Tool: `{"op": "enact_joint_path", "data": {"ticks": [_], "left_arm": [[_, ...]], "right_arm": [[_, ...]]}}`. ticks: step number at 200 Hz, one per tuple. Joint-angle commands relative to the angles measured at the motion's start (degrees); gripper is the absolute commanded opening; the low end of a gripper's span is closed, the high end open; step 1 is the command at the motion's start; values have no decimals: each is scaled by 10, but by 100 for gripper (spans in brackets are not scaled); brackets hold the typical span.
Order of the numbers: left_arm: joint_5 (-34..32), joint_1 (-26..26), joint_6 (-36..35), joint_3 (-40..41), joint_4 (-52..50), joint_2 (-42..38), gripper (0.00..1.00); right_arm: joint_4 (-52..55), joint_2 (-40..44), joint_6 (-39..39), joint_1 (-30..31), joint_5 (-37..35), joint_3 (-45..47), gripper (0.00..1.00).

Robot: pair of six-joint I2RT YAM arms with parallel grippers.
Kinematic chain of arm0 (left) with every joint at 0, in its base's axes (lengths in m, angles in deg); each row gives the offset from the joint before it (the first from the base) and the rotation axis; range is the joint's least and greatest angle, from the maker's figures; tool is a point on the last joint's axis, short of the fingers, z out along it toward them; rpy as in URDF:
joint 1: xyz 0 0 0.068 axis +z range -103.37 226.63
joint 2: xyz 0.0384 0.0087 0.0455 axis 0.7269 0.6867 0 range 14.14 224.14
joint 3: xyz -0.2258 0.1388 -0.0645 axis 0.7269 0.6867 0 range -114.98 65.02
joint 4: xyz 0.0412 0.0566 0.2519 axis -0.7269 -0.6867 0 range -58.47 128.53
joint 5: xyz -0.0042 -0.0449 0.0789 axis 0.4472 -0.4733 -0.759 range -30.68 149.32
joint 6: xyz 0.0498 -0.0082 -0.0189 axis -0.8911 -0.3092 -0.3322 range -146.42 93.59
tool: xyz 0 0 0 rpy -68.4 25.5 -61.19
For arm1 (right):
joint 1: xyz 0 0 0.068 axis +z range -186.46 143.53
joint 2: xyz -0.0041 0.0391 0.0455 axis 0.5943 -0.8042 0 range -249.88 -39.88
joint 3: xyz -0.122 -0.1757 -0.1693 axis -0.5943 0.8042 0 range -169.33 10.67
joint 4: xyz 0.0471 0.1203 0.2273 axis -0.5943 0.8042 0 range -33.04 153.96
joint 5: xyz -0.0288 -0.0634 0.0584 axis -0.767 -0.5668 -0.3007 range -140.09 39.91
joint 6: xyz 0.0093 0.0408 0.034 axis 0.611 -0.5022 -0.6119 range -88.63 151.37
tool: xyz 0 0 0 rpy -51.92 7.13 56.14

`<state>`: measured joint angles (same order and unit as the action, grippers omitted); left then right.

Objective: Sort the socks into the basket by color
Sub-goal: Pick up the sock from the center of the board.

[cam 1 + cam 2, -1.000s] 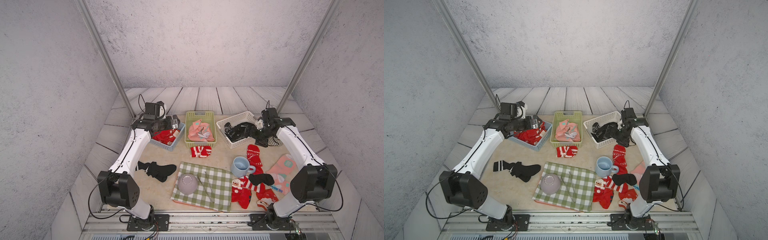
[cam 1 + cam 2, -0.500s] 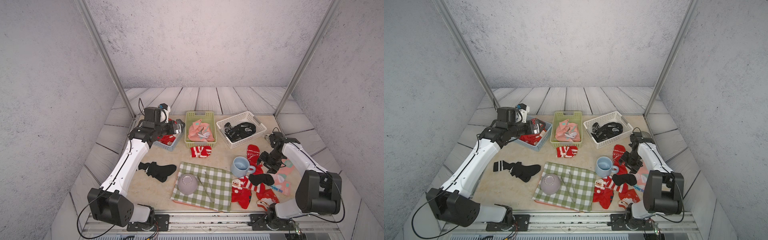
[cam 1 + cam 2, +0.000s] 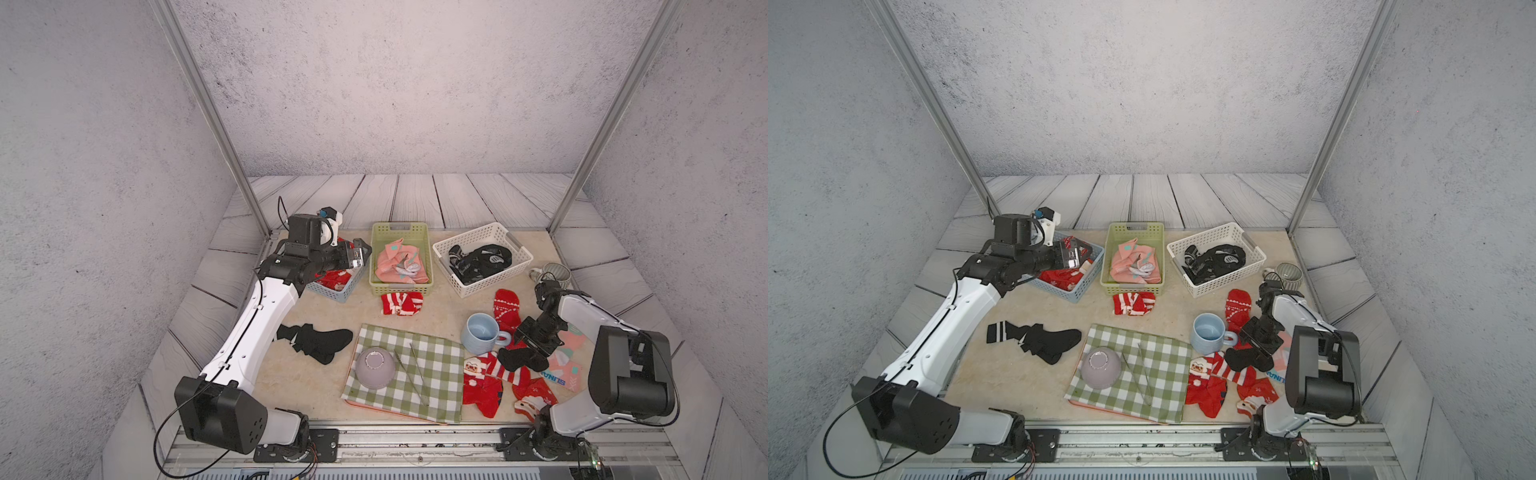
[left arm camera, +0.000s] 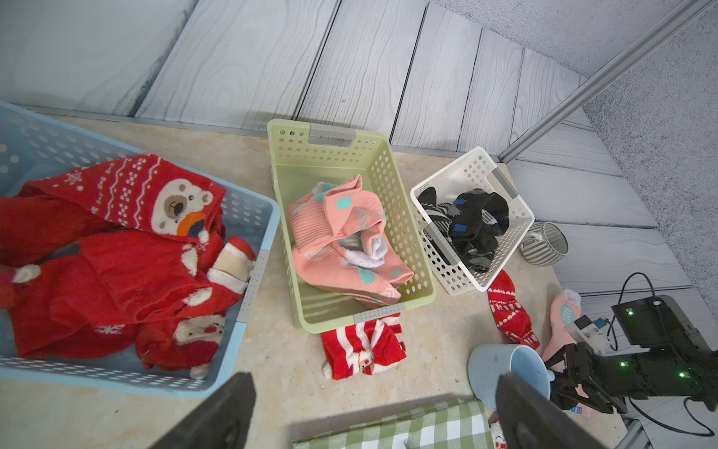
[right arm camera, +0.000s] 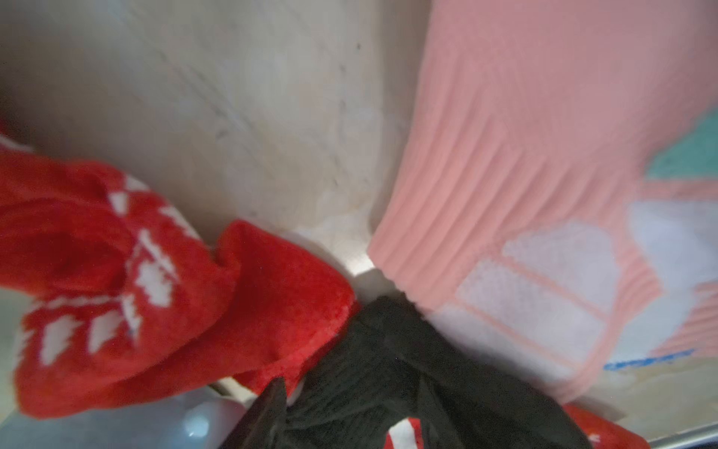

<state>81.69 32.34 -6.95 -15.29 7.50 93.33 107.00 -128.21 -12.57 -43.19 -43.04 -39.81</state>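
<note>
Three baskets stand in a row: the blue one [image 3: 332,293] holds red socks [image 4: 116,272], the green one [image 3: 376,257] pink socks [image 3: 401,262], the white one [image 3: 486,284] black socks [image 3: 478,257]. My left gripper [image 3: 362,253] hangs open and empty above the blue basket. My right gripper [image 3: 534,343] is low at the front right, its jaws closing on a loose black sock [image 5: 388,350] that lies on red socks [image 3: 486,382] beside pink socks [image 3: 569,357]. Other loose ones are a red striped sock [image 3: 401,302], a red sock [image 3: 507,307] and black striped socks [image 3: 316,340].
A green-and-white checked cloth [image 3: 432,390] at the front carries an upturned grey bowl [image 3: 375,368] and two thin sticks [image 3: 417,374]. A blue mug [image 3: 480,334] stands just left of my right gripper. A striped grey mug [image 3: 555,272] sits behind the right arm.
My right arm has swung from the white basket to the front and come down on the black sock, jaws narrowing. The left gripper has drawn back slightly over the blue basket, still open.
</note>
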Motion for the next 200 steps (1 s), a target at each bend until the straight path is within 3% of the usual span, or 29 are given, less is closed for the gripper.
{"op": "enact_joint_path", "data": {"ticks": [1, 41, 46, 70, 99, 168, 200], "left_arm": [[10, -3, -5, -9, -1, 9, 100], [19, -3, -5, -14, 2, 19, 100], [19, -3, -5, -14, 3, 20, 100], [24, -3, -5, -15, 8, 22, 100], [29, -3, -5, -15, 14, 25, 100], [77, -5, -4, -14, 44, 31, 100], [106, -17, -13, -18, 66, 35, 100]], "right_arm": [[-13, -2, -18, -3, 5, 20, 48], [-16, 5, -23, -3, 7, 30, 29], [-14, 10, -23, -3, 5, 28, 24], [4, 40, -22, -3, -13, 12, 19], [29, 69, -20, -3, -29, -5, 0], [72, 133, -6, -3, -56, -43, 0], [66, 140, 17, -3, -36, -78, 0]]}}
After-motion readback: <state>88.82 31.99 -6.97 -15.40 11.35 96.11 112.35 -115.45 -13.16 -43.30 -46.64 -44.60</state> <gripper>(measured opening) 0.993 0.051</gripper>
